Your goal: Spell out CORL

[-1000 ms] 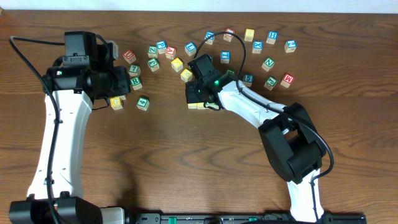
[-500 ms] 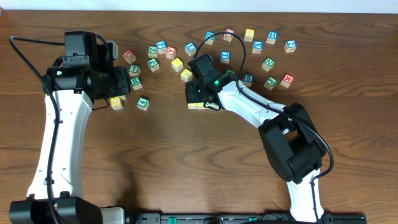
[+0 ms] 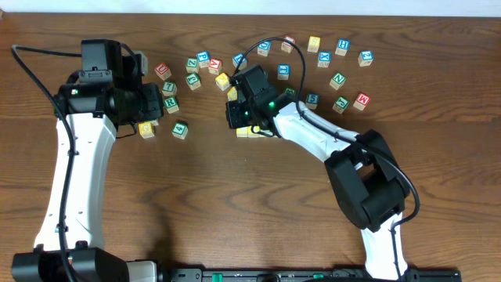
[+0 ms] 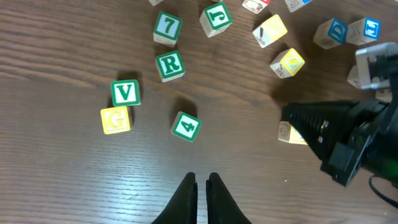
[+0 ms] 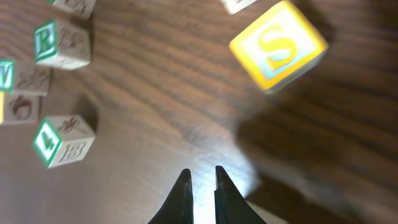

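Hovering low, jaws almost together and empty, the right gripper (image 5: 202, 180) could clip the S block (image 5: 278, 45) at its one o'clock; the left gripper (image 4: 202, 183), likewise closed, hangs clear.

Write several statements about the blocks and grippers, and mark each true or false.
1. The green 4 block stands alone on the table, touching no other block. True.
2. The left gripper holds the R block. False: it holds nothing, and the R block sits on the table beyond it.
3. The yellow G block sits right next to the V block. True.
4. The yellow S block is clamped in the right gripper. False: it lies on the table, ahead and off to one side.
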Motion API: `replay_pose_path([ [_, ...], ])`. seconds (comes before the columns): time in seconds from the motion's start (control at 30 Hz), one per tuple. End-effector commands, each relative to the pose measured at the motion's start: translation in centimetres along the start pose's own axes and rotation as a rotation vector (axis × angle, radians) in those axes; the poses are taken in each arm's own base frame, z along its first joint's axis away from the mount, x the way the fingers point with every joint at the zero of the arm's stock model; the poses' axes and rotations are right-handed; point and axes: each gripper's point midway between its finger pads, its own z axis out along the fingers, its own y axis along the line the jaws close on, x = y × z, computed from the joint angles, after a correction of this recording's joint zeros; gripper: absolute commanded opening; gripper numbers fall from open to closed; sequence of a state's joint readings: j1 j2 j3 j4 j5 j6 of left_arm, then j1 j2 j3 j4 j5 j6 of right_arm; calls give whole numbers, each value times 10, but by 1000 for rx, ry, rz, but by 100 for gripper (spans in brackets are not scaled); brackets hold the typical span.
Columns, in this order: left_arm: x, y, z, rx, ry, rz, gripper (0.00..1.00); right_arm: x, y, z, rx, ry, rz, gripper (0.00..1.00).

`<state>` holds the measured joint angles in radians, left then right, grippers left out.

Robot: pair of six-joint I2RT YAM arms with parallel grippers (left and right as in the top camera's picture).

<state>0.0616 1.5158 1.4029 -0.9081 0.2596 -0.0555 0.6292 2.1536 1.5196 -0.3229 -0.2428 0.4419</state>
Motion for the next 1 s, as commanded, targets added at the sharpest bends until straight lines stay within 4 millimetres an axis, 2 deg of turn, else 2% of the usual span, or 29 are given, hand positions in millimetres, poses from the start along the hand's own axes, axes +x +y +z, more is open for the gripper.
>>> replay_pose_path([
  [0.0,2,3,2,-19,5,-9,8,10,14,5,-52,44,-28,8],
  [0.2,1,3,2,-19,2,-9,8,24,13,5,-44,101,-18,9],
  [0.53,1,3,2,-18,2,-9,8,25,0,5,36,94,1,8],
  [0.97,1,3,2,-18,2,-8,8,23,-3,6,55,83,0,8],
])
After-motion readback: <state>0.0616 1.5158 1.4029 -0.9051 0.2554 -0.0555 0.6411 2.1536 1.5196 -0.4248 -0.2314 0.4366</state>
